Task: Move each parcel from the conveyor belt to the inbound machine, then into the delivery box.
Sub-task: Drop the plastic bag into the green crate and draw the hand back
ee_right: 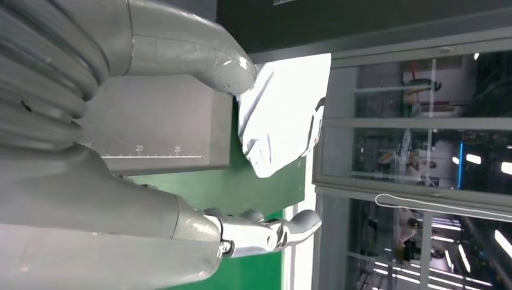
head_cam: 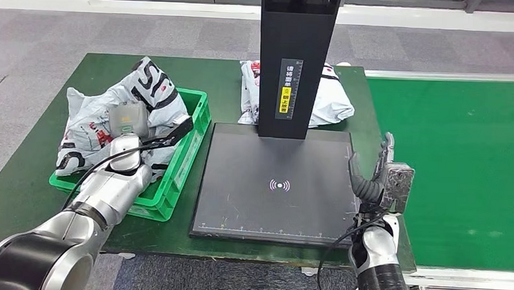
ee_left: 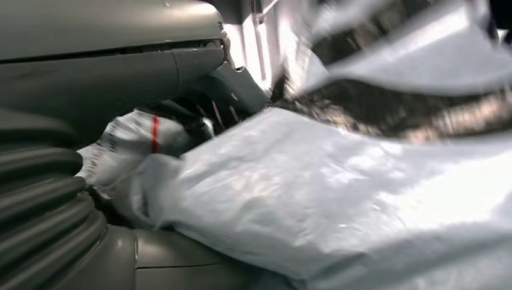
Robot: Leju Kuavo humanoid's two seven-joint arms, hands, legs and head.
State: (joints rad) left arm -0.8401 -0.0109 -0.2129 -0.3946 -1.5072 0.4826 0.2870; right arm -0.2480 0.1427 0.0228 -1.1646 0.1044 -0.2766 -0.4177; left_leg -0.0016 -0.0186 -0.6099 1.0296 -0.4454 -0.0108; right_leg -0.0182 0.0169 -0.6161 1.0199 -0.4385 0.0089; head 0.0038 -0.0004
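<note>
The left hand [head_cam: 127, 124] is resting on a parcel [head_cam: 104, 117] in the green box [head_cam: 191, 133], left of the frame; I cannot tell if it is gripping. The right hand [head_cam: 382, 175] is hanging apart, holding nothing. Another parcel [head_cam: 330, 99] is waiting behind the inbound machine [head_cam: 275, 184].

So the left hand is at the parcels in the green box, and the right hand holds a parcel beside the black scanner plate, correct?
Not quite. In the head view the right hand holds nothing; its fingers are apart beside the black scanner plate. The left hand is indeed at the parcels in the green box.
</note>
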